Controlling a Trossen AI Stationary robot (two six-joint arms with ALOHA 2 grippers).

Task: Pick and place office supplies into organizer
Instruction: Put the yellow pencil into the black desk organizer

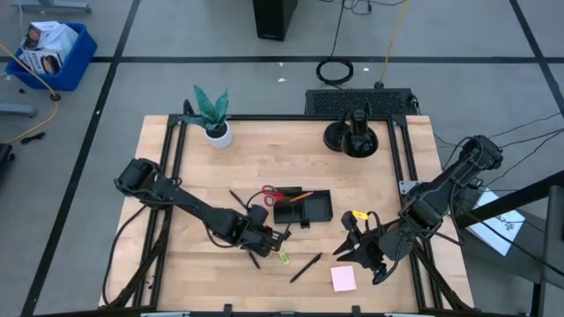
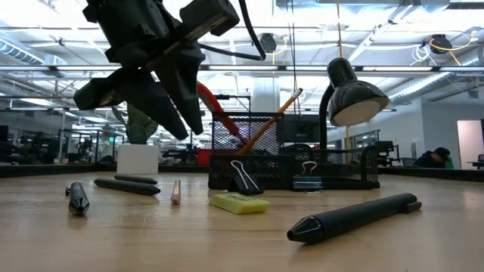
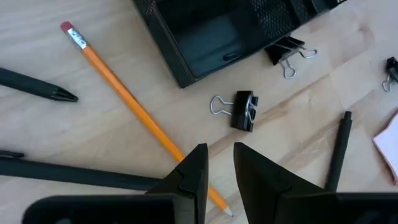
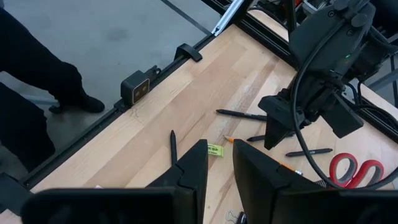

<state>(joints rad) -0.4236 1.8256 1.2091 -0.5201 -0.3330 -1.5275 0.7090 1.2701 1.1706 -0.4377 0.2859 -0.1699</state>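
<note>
- Sat near the middle of the pale wood-plank table (image 1: 176, 264): the organizer (image 1: 302, 209), a low black mesh tray with compartments, its long side running across the table.
- Leaned out of the organizer in the low view: one orange pencil (image 2: 266, 121), tip down, eraser end raised.
- Stood in the organizer's left end: red-handled scissors (image 1: 272, 194).
- Lay flat on the wood by the organizer's corner: a second orange pencil (image 3: 134, 104), long axis diagonal, pink eraser end away from the left gripper.
- Rested near the mesh wall: two black binder clips, one (image 3: 241, 109) free on the wood, another (image 3: 287, 51) against the tray.
- Lay in front of the tray: a yellow-green piece (image 1: 284, 258), a slim black pen (image 1: 306, 267) set diagonally, and farther right a pink sticky-note pad (image 1: 344, 278).
- Hovered low over the pencil and pens left of the tray: the left gripper (image 3: 217, 171), fingers slightly parted, gripping nothing.
- Hung right of the tray: the right gripper (image 4: 219, 171), fingers slightly parted, likewise empty.
- Stood at the table's far edge: a green plant in a white pot (image 1: 214, 119) and a round black stand (image 1: 352, 136).
- Beyond the table: grey floor with dark lines, a blue bin (image 1: 51, 55), a bright hall with ceiling lights.
</note>
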